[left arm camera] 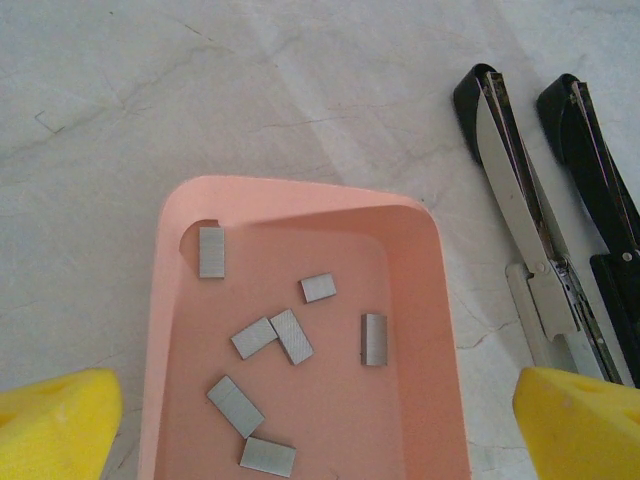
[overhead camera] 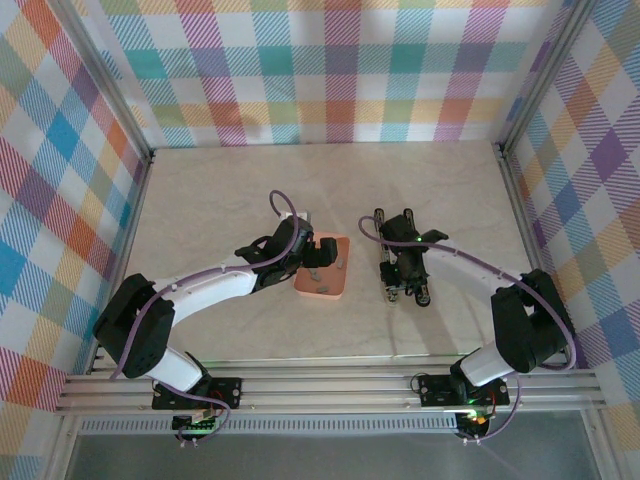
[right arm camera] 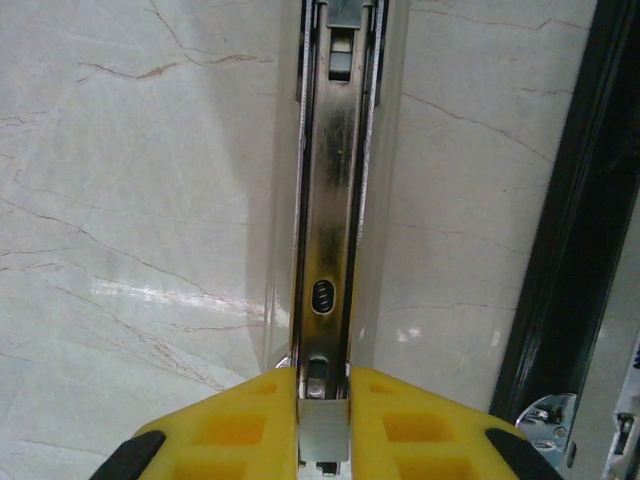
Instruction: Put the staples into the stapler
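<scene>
While the right pincer (right arm camera: pixel 322 425) clamps a staple strip over the magazine rail (right arm camera: pixel 330 200) of the opened stapler (left arm camera: pixel 520 210), the left pincer (left arm camera: pixel 315 430), nearer the supply, hangs spread wide and empty directly over the staples (left arm camera: pixel 290 335) (seven short strips, axes every which way) in the pink tray (left arm camera: pixel 300 205).

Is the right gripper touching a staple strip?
Touching. The right wrist view shows the right gripper shut on a staple strip, its yellow pads pressed against both sides with no gap.
</scene>
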`<state>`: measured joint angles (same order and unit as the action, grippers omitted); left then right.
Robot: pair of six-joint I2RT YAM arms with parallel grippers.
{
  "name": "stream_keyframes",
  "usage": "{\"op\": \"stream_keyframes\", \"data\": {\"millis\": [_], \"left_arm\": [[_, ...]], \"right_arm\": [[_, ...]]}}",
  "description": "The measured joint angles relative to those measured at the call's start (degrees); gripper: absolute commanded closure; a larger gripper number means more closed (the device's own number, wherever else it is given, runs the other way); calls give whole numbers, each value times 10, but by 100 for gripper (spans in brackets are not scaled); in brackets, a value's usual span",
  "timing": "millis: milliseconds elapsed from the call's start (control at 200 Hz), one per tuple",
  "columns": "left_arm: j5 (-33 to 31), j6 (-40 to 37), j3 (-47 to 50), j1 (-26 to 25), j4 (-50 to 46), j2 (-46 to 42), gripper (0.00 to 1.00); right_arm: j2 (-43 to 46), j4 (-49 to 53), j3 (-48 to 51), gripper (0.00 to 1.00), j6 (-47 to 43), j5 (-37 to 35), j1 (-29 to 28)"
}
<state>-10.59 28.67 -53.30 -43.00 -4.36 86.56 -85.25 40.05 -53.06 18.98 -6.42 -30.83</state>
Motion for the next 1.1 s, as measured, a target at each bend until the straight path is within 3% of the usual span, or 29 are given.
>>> {"op": "stream_keyframes", "data": {"millis": [1100], "left_arm": [[0, 0, 0, 0, 0, 0, 0]], "right_arm": [[-13, 7, -9, 83, 1, 7, 0]]}}
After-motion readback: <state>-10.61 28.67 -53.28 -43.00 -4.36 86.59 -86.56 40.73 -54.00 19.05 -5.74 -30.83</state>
